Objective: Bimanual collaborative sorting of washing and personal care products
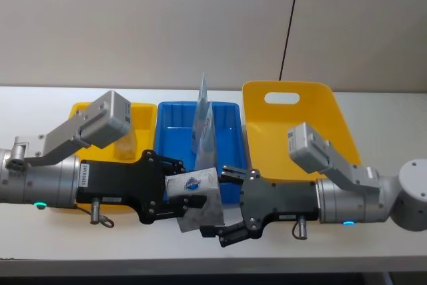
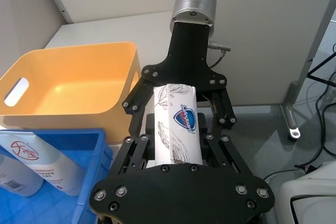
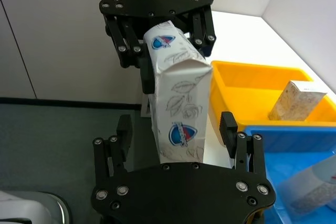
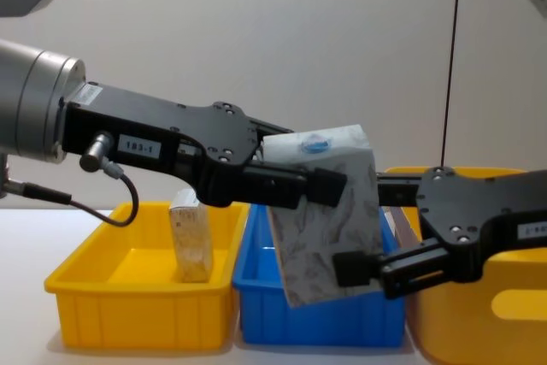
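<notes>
Two-arm step: handover, I reckon.
L gripper (image 1: 181, 195): pinching white soft pack (image 1: 200, 191).
R gripper (image 1: 225, 203): spread, pack end between jaws.
Next: clamp R, then free L.

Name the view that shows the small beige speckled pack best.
Chest view: the beige speckled pack stands in the yellow tray, seen nearly whole from the side. Right wrist view shows it farther off; head view shows it partly behind the left arm.
</notes>
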`<state>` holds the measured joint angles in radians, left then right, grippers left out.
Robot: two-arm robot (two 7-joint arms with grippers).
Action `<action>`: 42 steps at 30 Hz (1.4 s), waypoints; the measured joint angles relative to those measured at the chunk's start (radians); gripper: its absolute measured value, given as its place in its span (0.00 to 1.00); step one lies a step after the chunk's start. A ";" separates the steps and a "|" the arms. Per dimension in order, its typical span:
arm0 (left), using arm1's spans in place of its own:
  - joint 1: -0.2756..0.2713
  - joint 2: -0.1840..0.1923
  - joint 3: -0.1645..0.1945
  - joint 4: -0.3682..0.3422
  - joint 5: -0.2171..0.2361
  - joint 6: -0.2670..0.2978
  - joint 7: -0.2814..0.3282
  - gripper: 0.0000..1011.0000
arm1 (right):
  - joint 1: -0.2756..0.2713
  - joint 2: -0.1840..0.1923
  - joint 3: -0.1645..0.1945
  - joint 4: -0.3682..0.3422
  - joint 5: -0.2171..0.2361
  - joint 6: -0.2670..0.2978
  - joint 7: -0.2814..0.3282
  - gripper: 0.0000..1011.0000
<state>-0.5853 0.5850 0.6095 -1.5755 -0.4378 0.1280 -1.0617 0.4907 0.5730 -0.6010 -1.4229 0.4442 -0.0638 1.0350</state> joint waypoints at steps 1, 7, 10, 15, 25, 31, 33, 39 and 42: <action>0.000 0.000 0.000 0.000 0.000 0.000 0.000 0.36 | 0.001 -0.001 -0.001 0.000 0.001 0.002 -0.001 0.99; 0.000 0.000 0.000 0.000 0.000 0.000 0.000 0.36 | 0.008 -0.009 -0.010 -0.002 0.007 0.015 -0.003 0.95; 0.000 0.000 0.000 0.000 0.000 0.000 0.000 0.36 | 0.009 -0.011 -0.012 -0.003 0.008 0.018 -0.004 0.89; 0.000 0.000 0.000 0.000 0.000 0.000 0.000 0.36 | 0.012 -0.013 -0.015 -0.004 0.011 0.023 -0.005 0.73; 0.000 0.000 0.000 0.000 0.000 0.000 -0.001 0.36 | 0.014 -0.016 -0.019 -0.005 0.013 0.029 -0.006 0.42; 0.000 0.000 0.000 0.000 0.000 0.000 0.000 0.36 | 0.015 -0.017 -0.020 -0.006 0.014 0.029 -0.008 0.35; 0.000 0.000 0.000 0.000 0.000 0.000 0.000 0.40 | 0.015 -0.017 -0.020 -0.006 0.015 0.028 -0.010 0.35; 0.000 0.000 0.000 0.000 0.000 0.000 0.000 0.58 | 0.011 -0.026 -0.016 -0.006 0.020 0.010 -0.026 0.34; 0.000 0.000 0.000 0.000 0.000 0.000 0.000 0.67 | 0.007 -0.031 -0.012 -0.004 0.023 -0.004 -0.037 0.34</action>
<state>-0.5853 0.5851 0.6097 -1.5755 -0.4377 0.1279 -1.0616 0.4982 0.5416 -0.6132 -1.4271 0.4667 -0.0675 0.9983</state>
